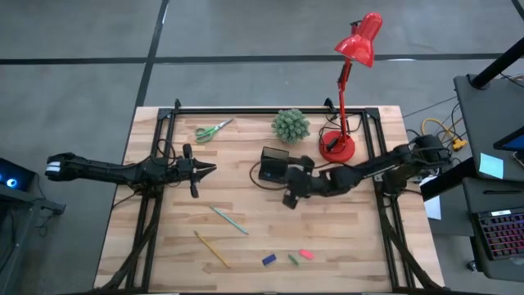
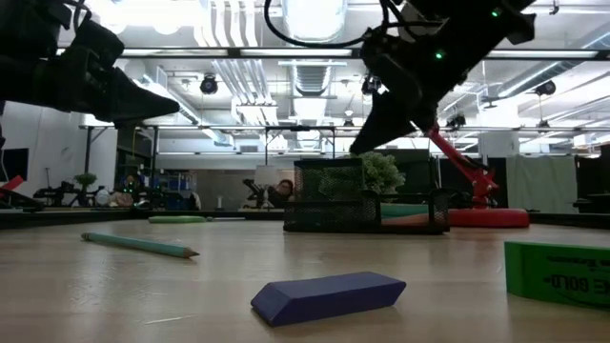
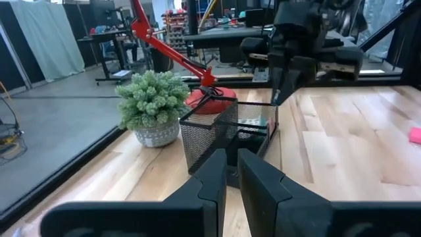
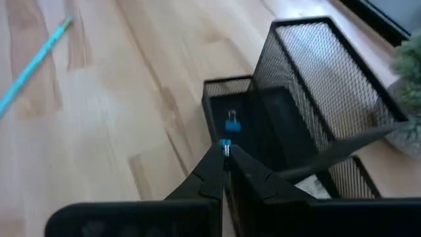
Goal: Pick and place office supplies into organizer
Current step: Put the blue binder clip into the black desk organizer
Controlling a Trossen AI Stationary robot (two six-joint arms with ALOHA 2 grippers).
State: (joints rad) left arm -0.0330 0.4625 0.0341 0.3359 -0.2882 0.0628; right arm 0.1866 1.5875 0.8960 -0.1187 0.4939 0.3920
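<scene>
Your right gripper [image 4: 225, 153], tips pinching a tiny blue piece [image 4: 225, 143], hovers directly above the organizer [image 4: 263, 125]; your left gripper [image 1: 196, 170], pressed together, waits well apart.

the organizer [image 1: 274, 162], a black mesh tray with a taller back compartment, stood upright mid-table beside the plant; a small blue clip [image 4: 232, 124] lay in a low compartment. green-handled scissors [image 1: 213, 129] lay near the far edge. teal pen [image 1: 228, 220], yellow pencil [image 1: 212, 249], blue [image 1: 268, 260], green [image 1: 293, 260] and pink [image 1: 306, 255] pieces lay apart near the front.
</scene>
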